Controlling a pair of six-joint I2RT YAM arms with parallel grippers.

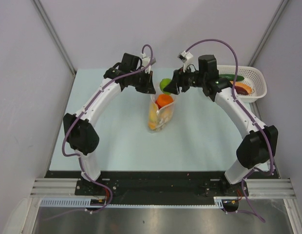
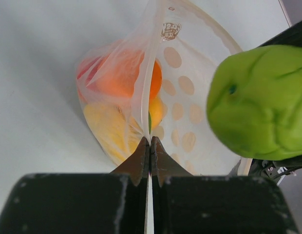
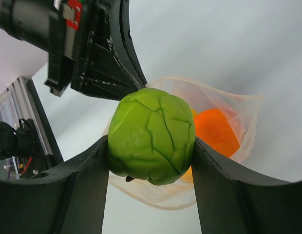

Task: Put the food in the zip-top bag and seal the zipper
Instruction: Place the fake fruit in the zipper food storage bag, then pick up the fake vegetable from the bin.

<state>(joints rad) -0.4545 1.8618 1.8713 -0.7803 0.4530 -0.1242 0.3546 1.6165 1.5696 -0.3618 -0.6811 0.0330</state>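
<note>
The clear dotted zip-top bag [image 1: 160, 116] stands open mid-table with an orange fruit [image 1: 164, 100] and yellow food inside. My left gripper [image 2: 150, 146] is shut on the bag's mouth edge [image 2: 147, 73] and holds it up. My right gripper [image 3: 151, 161] is shut on a green cabbage-like toy [image 3: 152, 135] and holds it just above the bag's mouth [image 3: 224, 105]. The cabbage toy also shows in the top view [image 1: 165, 85] and the left wrist view [image 2: 258, 100]. I cannot make out the zipper strip as a separate thing.
A white lattice basket [image 1: 255, 78] stands at the back right with a green piece [image 1: 233, 77] and an orange-red piece [image 1: 242, 88] in it. Grey walls close in on both sides.
</note>
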